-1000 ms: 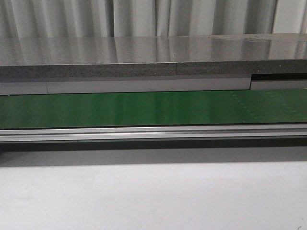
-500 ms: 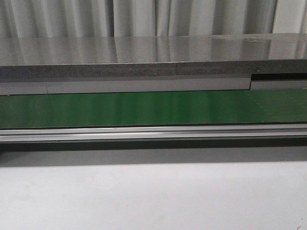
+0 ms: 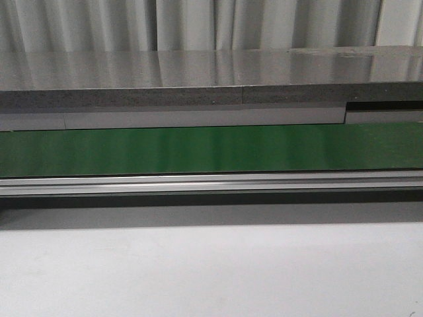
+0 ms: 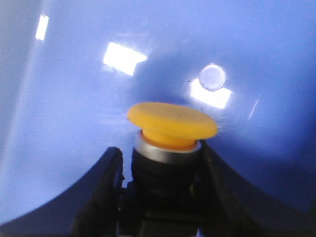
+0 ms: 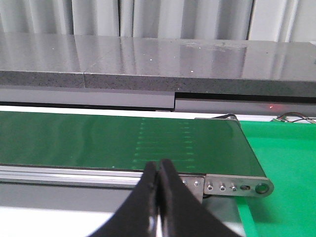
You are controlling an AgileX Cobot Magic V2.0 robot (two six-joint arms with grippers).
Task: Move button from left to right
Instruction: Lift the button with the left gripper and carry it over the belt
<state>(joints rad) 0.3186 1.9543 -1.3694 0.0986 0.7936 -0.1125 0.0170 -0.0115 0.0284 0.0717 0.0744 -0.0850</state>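
so the left pincer (image 4: pixel 165 170) is clamped on the black-bodied push-button with its round yellow-orange cap (image 4: pixel 172 123), just above a glossy blue surface (image 4: pixel 74 113), the right pincer (image 5: pixel 158 173) pressed closed and empty, so transfer rightward remains.

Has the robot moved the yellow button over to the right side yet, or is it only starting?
Only starting. Done: the left gripper has got the button, its fingers either side of the black body, over a blue surface. Whether it is lifted yet, I cannot tell. Not done: the carry to the right. The right gripper is shut and holds nothing, by the green belt.
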